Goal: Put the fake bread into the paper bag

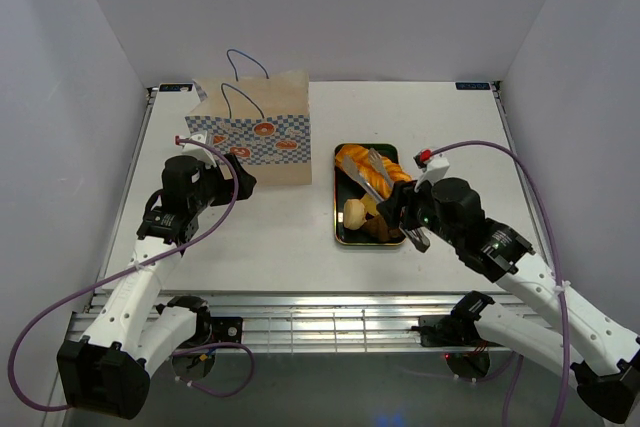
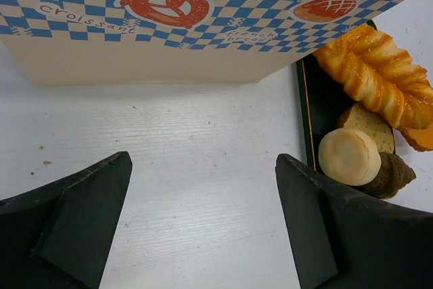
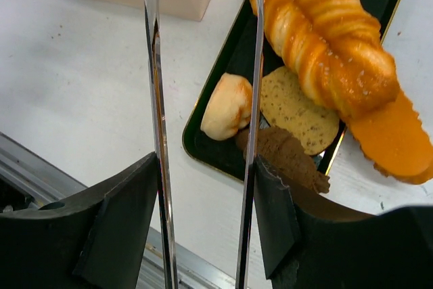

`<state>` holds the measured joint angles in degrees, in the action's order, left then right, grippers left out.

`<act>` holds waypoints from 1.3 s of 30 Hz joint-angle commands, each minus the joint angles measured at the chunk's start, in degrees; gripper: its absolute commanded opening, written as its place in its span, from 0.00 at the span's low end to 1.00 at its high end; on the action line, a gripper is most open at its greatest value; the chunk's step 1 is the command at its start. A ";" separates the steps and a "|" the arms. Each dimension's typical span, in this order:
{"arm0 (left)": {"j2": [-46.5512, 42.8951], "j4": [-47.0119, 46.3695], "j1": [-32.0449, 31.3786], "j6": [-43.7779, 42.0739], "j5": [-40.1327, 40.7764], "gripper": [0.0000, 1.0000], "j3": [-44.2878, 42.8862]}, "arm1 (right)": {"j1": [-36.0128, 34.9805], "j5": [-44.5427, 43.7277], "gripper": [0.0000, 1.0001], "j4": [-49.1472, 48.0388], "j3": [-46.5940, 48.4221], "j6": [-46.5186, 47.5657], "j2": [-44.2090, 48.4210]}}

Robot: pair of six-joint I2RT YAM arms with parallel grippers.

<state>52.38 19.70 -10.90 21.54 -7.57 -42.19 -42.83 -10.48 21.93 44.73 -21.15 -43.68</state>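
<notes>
The fake bread lies in a dark green tray (image 1: 340, 233): a long golden twist (image 3: 325, 32), a pale round roll (image 3: 226, 106), a speckled slice (image 3: 298, 109), a brown piece (image 3: 284, 157) and an orange slice (image 3: 392, 140). My right gripper (image 3: 205, 160) holds the metal tongs (image 3: 154, 99), whose two arms stand apart and reach over the tray's left side. The paper bag (image 1: 262, 137) stands upright to the tray's left. Beside the bag's front, my left gripper (image 2: 203, 160) hangs open over bare table, holding nothing.
The tray (image 2: 308, 120) sits just right of the bag's corner (image 2: 203, 45). The table's near edge with its metal rail (image 3: 40, 167) runs below the right gripper. White walls enclose the table at the back and both sides.
</notes>
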 commanded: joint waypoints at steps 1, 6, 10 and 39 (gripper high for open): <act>-0.17 -0.10 -0.18 0.26 -0.78 0.98 -2.37 | 0.03 2.64 0.61 -0.40 -1.31 -3.19 0.97; -0.17 -0.19 -0.18 0.26 -0.86 0.98 -2.37 | 0.03 8.46 0.62 1.35 -5.26 -3.90 -0.44; -0.35 -0.19 -0.18 0.26 -1.04 0.98 -2.28 | -0.06 7.94 0.62 3.11 -6.50 -4.52 0.09; -0.52 -0.28 -0.18 0.26 -1.48 0.98 -2.28 | 0.03 5.91 0.43 1.27 -8.17 -3.90 -2.81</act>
<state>52.42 19.70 -10.90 21.69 -8.21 -42.19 -42.81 -3.81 25.23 33.15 -25.61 -46.61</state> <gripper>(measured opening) 0.979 0.458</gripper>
